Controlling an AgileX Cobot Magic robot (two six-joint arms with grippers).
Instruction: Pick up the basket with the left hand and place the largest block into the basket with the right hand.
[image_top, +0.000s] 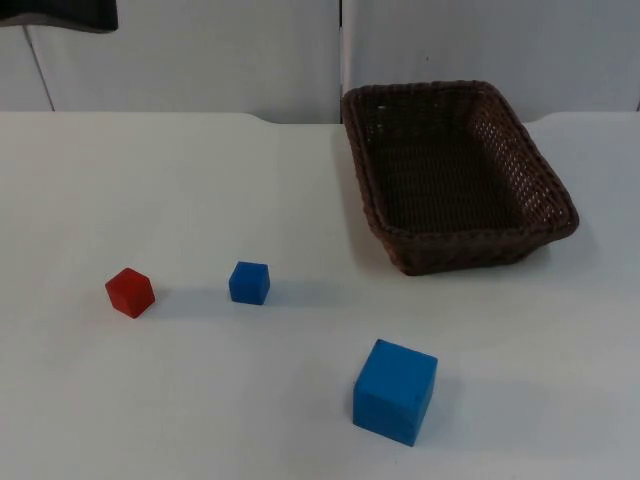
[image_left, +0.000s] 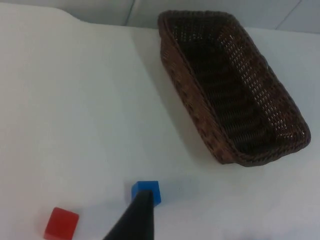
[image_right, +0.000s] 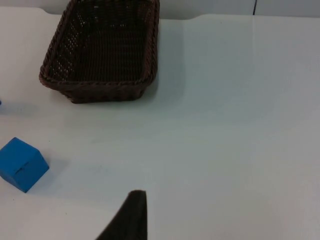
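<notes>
Basket (image_top: 455, 180) sits empty near the tabletop's (image_top: 150, 190) far edge, right of middle. Big blue block (image_top: 395, 391) stands by the near edge, small blue block (image_top: 249, 282) and red block (image_top: 130, 292) left of it. Can't tell either gripper's state; both hang above the tabletop, holding and touching nothing.

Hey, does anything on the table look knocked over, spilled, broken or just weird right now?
Nothing stands out. The basket sits upright and intact near the wall, holding nothing. The big blue block, small blue block and red block rest flat on the table, apart.
</notes>
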